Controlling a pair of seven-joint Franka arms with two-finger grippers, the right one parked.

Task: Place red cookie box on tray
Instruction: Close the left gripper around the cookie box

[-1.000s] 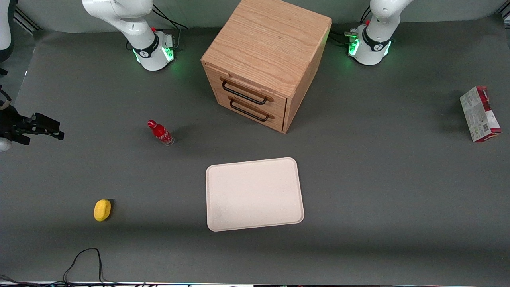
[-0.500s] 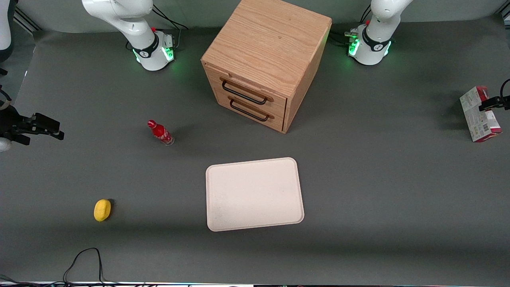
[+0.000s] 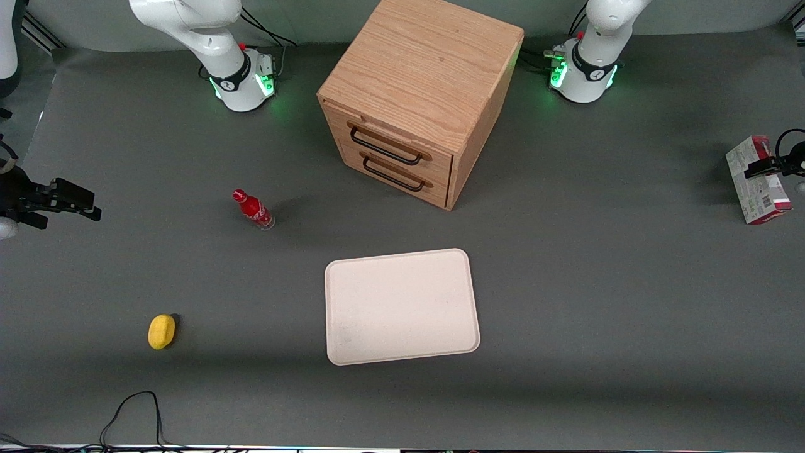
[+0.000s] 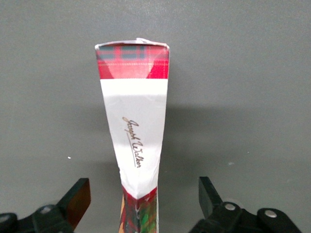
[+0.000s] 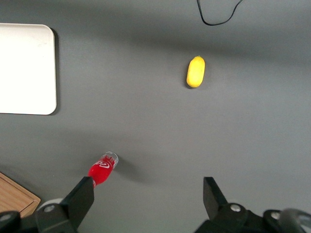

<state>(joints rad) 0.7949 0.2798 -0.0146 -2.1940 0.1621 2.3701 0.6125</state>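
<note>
red cookie box (image 4: 135,141) is seen standing on a narrow edge directly below the gripper (image 4: 141,204), centred in the gap between the two fingers (image 4: 77,199), which are spread wide and touch nothing; nothing is held. the upper narrow face of the box, red at both ends with a white patch between, runs straight away from the gripper, so its long axis lies across the line joining the fingertips and the broad faces are turned toward the pads, one to each side. from this it is judged that a straight descent followed by closing would take the box across its thin dimension. in the front view the same box (image 3: 755,182) is shown at the working arm's end of the table, with the gripper (image 3: 770,165) just above it, while the tray (image 3: 402,306) lies well apart from the tool, toward the middle of the table and nearer to the front camera. counts: one red cookie box, one tray, one wooden cabinet (image 3: 418,94) with two drawers, one small red bottle (image 3: 253,209), one yellow object (image 3: 161,331). the tray carries nothing, so the placing step is judged not yet begun.
</note>
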